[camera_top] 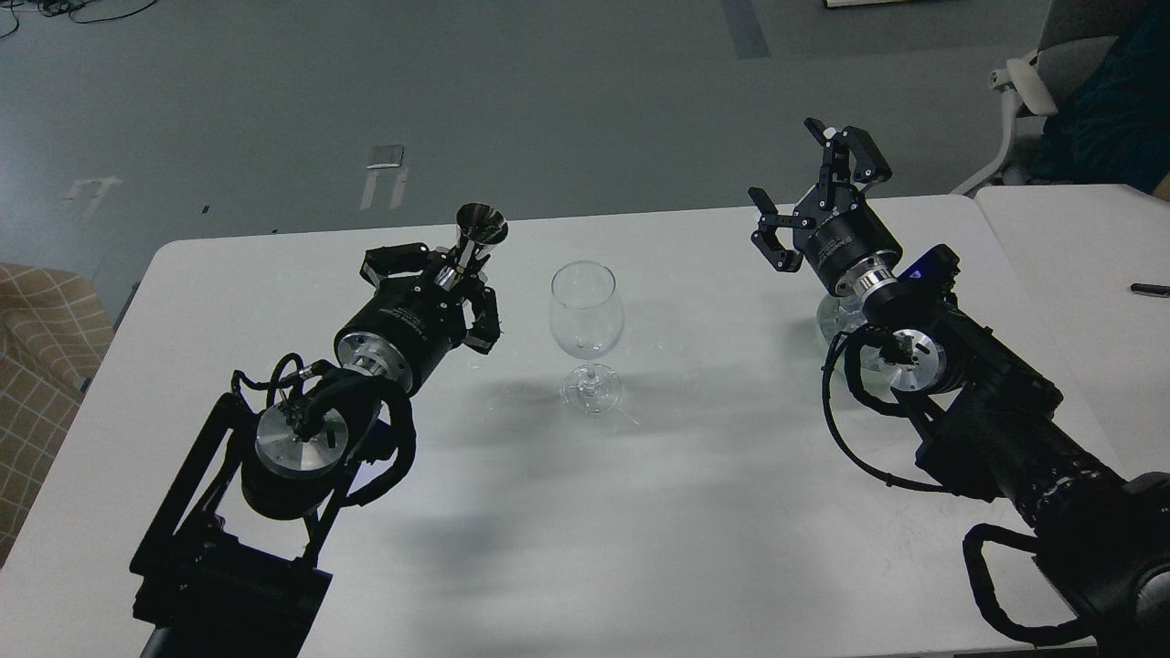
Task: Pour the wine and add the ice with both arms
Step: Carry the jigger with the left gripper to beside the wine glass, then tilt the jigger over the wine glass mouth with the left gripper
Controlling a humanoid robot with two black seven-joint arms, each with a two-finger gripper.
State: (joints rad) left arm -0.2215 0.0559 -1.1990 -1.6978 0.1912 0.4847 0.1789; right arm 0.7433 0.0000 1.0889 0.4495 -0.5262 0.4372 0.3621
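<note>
A clear wine glass [587, 311] stands upright at the middle of the white table [640, 512]; its bowl looks empty. My left gripper [454, 281] is shut on a small steel measuring cup [479, 230], held upright just left of the glass. Any wine in the cup is hidden. My right gripper [813, 187] is open and empty, raised above the table's right side. A clear glass bowl [843, 320] sits under my right arm, mostly hidden; the ice in it cannot be made out.
A second white table [1079, 256] adjoins on the right, with a black pen [1148, 290] on it. A seated person and a chair [1088, 82] are at the back right. A checked cushion [37, 366] is at the left edge.
</note>
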